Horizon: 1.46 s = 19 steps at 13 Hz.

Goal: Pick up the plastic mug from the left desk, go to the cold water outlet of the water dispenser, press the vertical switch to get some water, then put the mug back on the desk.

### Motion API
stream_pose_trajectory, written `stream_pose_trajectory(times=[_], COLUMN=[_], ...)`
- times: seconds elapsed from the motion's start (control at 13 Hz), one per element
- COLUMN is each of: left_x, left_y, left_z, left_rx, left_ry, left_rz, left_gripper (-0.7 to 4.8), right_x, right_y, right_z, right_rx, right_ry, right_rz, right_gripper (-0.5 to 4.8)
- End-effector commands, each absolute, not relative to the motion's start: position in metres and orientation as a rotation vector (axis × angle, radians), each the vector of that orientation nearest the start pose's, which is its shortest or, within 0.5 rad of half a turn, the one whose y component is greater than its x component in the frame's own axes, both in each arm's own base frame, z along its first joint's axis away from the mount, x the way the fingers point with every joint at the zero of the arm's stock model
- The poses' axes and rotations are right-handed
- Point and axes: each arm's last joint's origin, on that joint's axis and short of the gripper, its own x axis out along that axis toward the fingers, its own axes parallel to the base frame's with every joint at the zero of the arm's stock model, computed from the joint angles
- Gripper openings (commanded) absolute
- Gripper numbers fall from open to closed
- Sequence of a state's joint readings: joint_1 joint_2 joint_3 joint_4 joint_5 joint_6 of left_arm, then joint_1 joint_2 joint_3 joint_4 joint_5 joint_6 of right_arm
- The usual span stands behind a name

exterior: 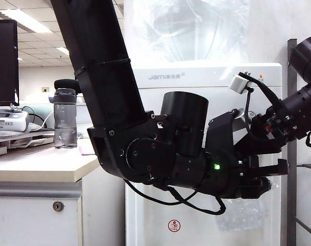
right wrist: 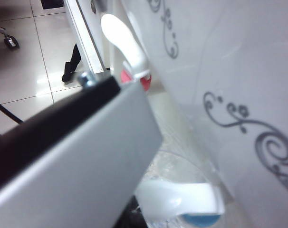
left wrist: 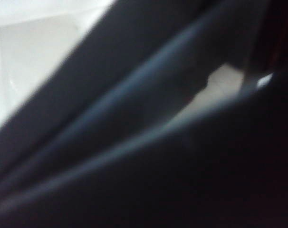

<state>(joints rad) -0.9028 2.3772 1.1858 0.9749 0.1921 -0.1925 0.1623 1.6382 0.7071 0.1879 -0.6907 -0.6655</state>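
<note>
The white water dispenser (exterior: 207, 77) fills the middle of the exterior view. My left gripper (exterior: 263, 179) reaches in front of it and is shut on the clear plastic mug (exterior: 243, 212), which hangs just below it. My right arm (exterior: 294, 120) comes in from the right, its gripper hidden behind the left arm. In the right wrist view a grey finger (right wrist: 87, 152) of the shut right gripper lies against the white vertical switch (right wrist: 182, 199) of the cold water outlet (right wrist: 198, 221). The mug's clear rim (right wrist: 179, 164) shows beneath it. The left wrist view is dark blur.
The left desk (exterior: 37, 164) with its keyhole (exterior: 58, 206) stands at the left, bearing a smoky-grey bottle (exterior: 65, 118) and office gear (exterior: 9, 123). The red-collared tap (right wrist: 144, 81) with its long white lever (right wrist: 122, 40) sits beside the cold one. A grey metal frame (exterior: 292, 154) rises at right.
</note>
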Motion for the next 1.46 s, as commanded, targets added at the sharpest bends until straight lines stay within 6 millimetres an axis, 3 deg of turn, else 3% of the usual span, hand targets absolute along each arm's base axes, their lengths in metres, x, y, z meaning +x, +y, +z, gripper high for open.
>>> stream_pose_trajectory(times=[0.08, 1.08, 1.46], left_x=[0.274, 0.274, 0.274], left_y=[-0.361, -0.360, -0.360], left_z=[0.067, 0.068, 0.068], left_rx=[-0.093, -0.096, -0.096], left_ry=[0.270, 0.264, 0.264], left_rz=[-1.091, -1.092, -1.093], left_gripper=[-0.06, -0.06, -0.06], right_x=[0.291, 0.291, 0.292], right_y=[0.068, 0.069, 0.068], right_z=[0.142, 0.153, 0.153], right_rx=[-0.382, -0.329, -0.273], right_ry=[0.468, 0.406, 0.458], right_rz=[1.026, 1.059, 0.986], right_gripper=[-0.05, -0.05, -0.05])
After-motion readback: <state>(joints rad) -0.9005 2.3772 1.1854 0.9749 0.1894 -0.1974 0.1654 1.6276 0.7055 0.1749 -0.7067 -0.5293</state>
